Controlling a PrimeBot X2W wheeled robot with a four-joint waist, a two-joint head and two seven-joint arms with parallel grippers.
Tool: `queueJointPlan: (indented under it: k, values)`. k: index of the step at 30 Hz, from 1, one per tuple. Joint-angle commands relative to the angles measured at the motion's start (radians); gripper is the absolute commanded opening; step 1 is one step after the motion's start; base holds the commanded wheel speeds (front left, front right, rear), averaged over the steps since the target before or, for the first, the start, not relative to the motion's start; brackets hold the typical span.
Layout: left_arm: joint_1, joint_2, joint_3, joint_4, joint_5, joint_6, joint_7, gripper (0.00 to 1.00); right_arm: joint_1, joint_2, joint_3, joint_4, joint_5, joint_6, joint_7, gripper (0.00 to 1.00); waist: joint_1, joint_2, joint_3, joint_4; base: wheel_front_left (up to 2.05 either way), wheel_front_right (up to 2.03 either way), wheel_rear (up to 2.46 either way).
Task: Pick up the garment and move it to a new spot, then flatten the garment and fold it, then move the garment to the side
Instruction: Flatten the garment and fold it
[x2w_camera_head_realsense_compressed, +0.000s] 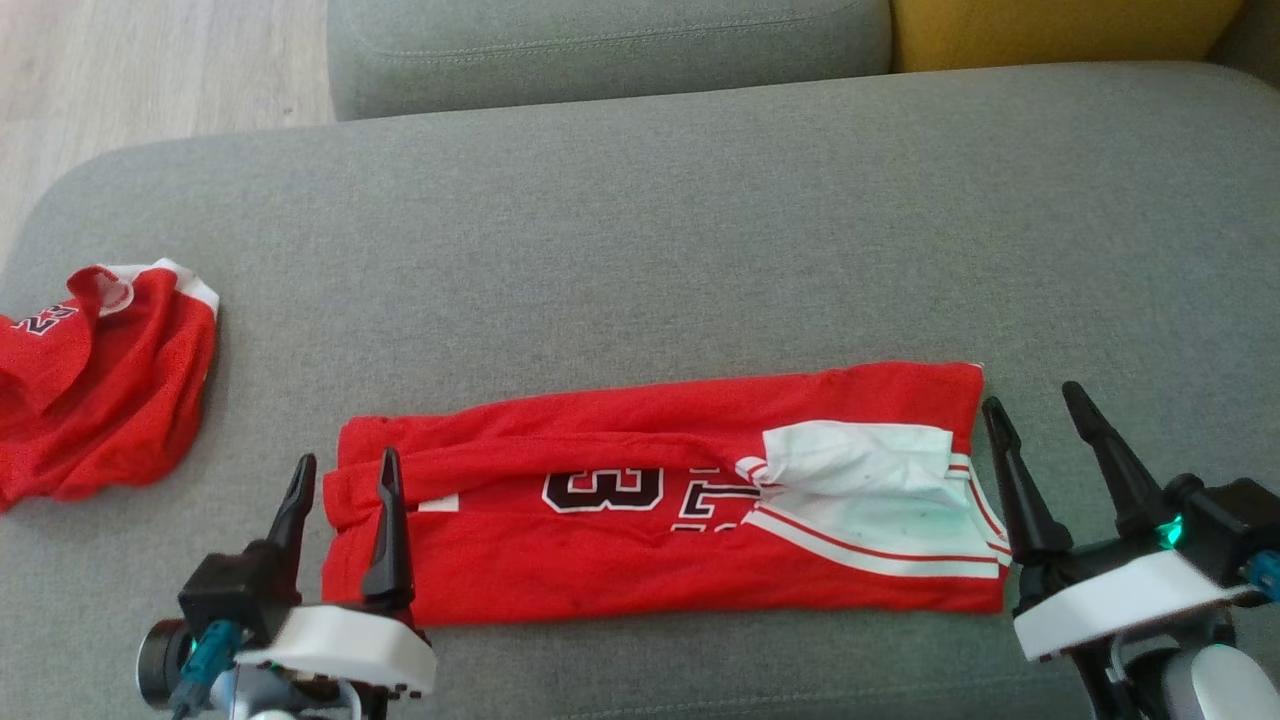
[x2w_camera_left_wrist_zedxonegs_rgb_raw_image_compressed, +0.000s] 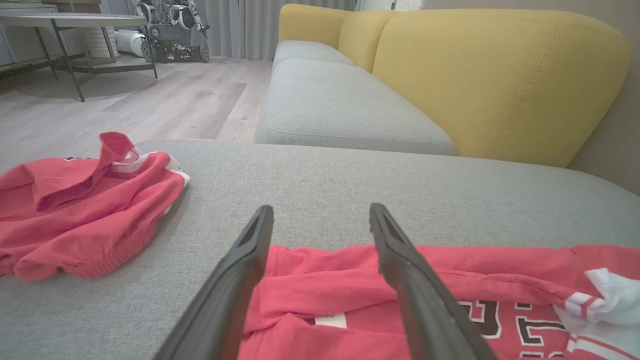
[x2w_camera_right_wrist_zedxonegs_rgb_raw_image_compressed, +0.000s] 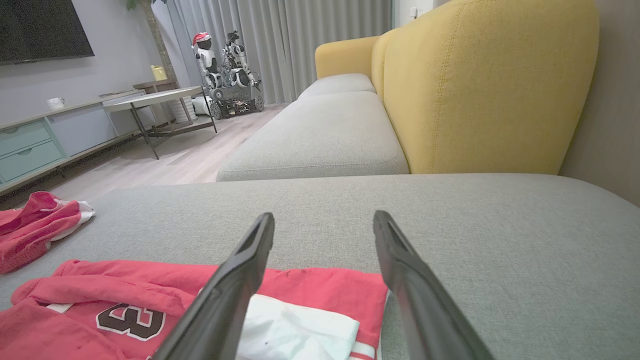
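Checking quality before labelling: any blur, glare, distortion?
Head view: even light, green tint on the white panel of the garment beside the right gripper. Left wrist view: reds washed out to pink. Right wrist view: wide-angle bowing of the sofa, no glare.

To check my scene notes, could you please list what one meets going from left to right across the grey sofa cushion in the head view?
crumpled red mesh garment → left gripper, open → folded red jersey with white trim → right gripper, open

Grey sofa (x2w_camera_head_realsense_compressed: 640, 250), yellow backrest (x2w_camera_left_wrist_zedxonegs_rgb_raw_image_compressed: 500, 85), wood floor (x2w_camera_left_wrist_zedxonegs_rgb_raw_image_compressed: 150, 105), curtains (x2w_camera_right_wrist_zedxonegs_rgb_raw_image_compressed: 300, 40)
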Motion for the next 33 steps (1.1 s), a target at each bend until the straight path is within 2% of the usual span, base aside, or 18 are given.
queueJointPlan:
  k: [1, 10, 15, 23, 28, 33]
  values:
    - [-0.025, 0.014, 0.027, -0.044, 0.009, 0.009, 0.002, 1.00, -0.013, -0.007, 0.011, -0.039, -0.009, -0.001, 0.002, 1.00, 0.0000, -0.0001, 0.001, 0.000, 0.00, 0.00, 0.00]
    - [-0.030, 0.023, 0.029, -0.057, 0.015, 0.024, 0.007, 1.00, -0.016, 0.001, -0.001, -0.018, 0.001, -0.001, 0.001, 1.00, 0.0000, -0.0001, 0.006, 0.008, 0.00, 0.00, 0.00]
    - [-0.043, 0.026, 0.023, -0.060, 0.018, 0.024, 0.006, 1.00, -0.019, 0.010, -0.035, 0.039, 0.022, -0.001, 0.003, 1.00, 0.0000, -0.0001, 0.016, 0.021, 0.00, 0.00, 0.00]
    - [-0.113, 0.016, 0.003, -0.023, 0.015, 0.003, -0.018, 1.00, -0.123, -0.006, -0.061, 0.279, 0.048, -0.001, 0.004, 1.00, 0.0000, -0.0001, 0.082, 0.057, 0.00, 0.00, 0.00]
    - [-0.148, 0.007, -0.010, 0.009, 0.012, -0.011, -0.035, 1.00, -0.175, 0.001, -0.043, 0.420, 0.035, -0.001, 0.060, 1.00, 0.0000, -0.0001, 0.109, 0.081, 0.00, 0.00, 0.00]
    - [-0.165, -0.003, -0.019, 0.037, 0.010, -0.017, -0.048, 1.00, -0.171, 0.028, -0.030, 0.507, 0.045, -0.001, 0.131, 1.00, 0.0000, -0.0001, 0.117, 0.100, 0.00, 0.00, 0.00]
